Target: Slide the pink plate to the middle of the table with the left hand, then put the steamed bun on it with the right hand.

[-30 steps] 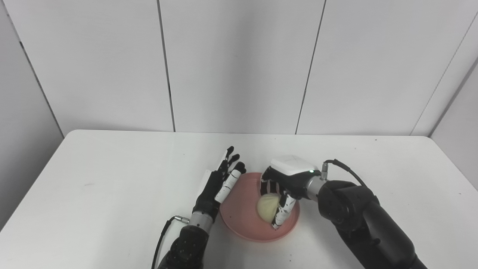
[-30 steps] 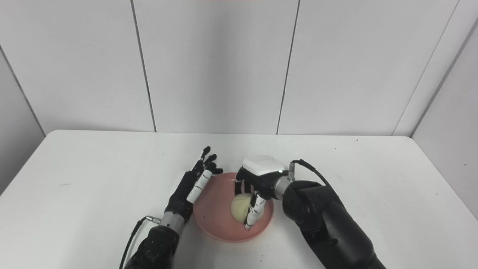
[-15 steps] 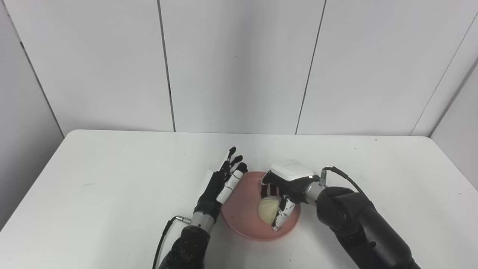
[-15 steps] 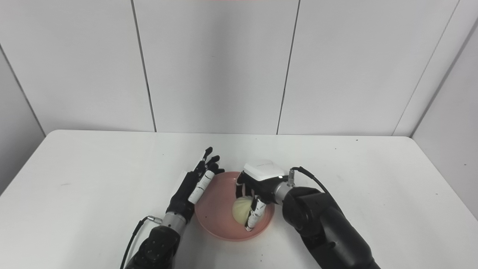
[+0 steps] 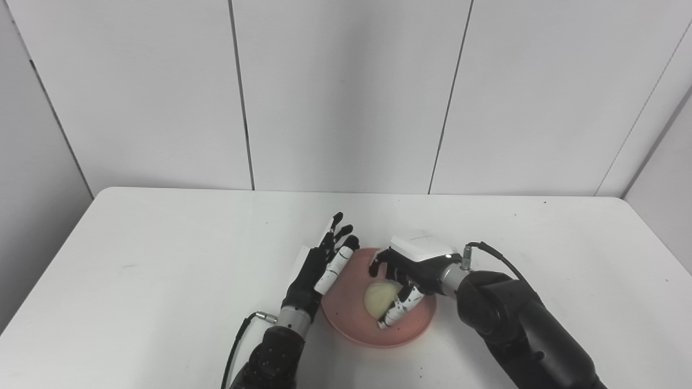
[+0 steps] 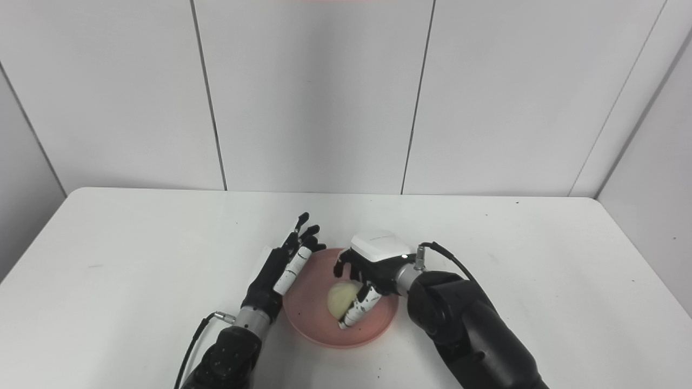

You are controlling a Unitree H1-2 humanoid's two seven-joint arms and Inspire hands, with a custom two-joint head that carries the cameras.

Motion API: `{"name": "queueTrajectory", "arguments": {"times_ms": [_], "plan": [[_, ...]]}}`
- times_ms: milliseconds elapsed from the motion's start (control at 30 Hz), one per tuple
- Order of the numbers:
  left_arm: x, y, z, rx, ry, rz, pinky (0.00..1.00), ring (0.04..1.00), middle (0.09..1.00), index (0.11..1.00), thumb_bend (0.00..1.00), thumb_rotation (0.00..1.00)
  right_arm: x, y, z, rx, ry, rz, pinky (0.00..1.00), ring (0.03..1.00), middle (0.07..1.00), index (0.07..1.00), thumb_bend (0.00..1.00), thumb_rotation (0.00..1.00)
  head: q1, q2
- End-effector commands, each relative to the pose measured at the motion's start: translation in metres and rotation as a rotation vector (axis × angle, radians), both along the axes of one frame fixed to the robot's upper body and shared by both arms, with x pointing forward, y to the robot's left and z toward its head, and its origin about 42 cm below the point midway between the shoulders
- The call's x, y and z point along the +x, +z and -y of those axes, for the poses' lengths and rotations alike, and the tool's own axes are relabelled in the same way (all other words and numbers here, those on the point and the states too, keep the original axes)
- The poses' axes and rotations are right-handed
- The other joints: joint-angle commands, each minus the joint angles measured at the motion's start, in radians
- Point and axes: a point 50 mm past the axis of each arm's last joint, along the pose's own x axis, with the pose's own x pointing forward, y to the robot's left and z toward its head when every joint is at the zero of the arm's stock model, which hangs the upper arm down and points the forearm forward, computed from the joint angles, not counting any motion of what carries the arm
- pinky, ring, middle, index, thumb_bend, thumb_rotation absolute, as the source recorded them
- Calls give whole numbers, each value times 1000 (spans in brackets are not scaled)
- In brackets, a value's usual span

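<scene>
A white table (image 5: 162,259) stands against a pale panelled wall (image 5: 346,92). Near its middle, toward the near edge, lies the pink plate (image 5: 354,324), flat on the tabletop. The steamed bun (image 5: 377,297), pale and round, sits on the plate, a little right of the plate's centre.

The right hand (image 5: 406,273) comes in from the right and hangs over the far right part of the plate, its white back facing up. Its dark fingers (image 5: 381,265) reach over the far side of the bun, and its thumb (image 5: 397,310) lies along the bun's near right side. The fingers look loosened rather than pressed tight, yet they are touching or nearly touching the bun; I cannot tell for certain whether the hand grips it.

The left hand (image 5: 320,265) stands at the plate's left rim, edge-on, with its fingers straight and slightly apart, pointing to the far side. It holds nothing; its fingertips rise just beside the plate's far left edge. A thin cable (image 5: 238,337) loops from the left wrist toward the near edge.
</scene>
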Motion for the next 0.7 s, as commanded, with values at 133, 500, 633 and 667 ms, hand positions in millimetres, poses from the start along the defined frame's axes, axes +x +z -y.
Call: {"name": "queueTrajectory", "arguments": {"times_ms": [133, 500, 633, 667], "plan": [[-9, -11, 7, 22, -35, -43, 767, 795, 943, 1000, 735, 919, -4, 25, -3, 23, 36, 84, 564, 708, 763, 719, 1000, 493, -2, -3], [-8, -11, 3, 8, -31, -49, 697, 811, 975, 1000, 765, 915, -21, 37, 12, 167, 59, 201, 556, 695, 749, 697, 995, 644, 4, -4], [-8, -10, 0, 0, -28, -44, 841, 901, 983, 1000, 773, 918, -26, 39, 20, 282, 56, 292, 502, 631, 697, 679, 911, 791, 3, 0], [-8, -10, -1, -3, -26, -40, 830, 890, 983, 1000, 783, 915, -26, 37, 24, 335, 51, 324, 494, 621, 690, 678, 881, 847, 3, 0]]}}
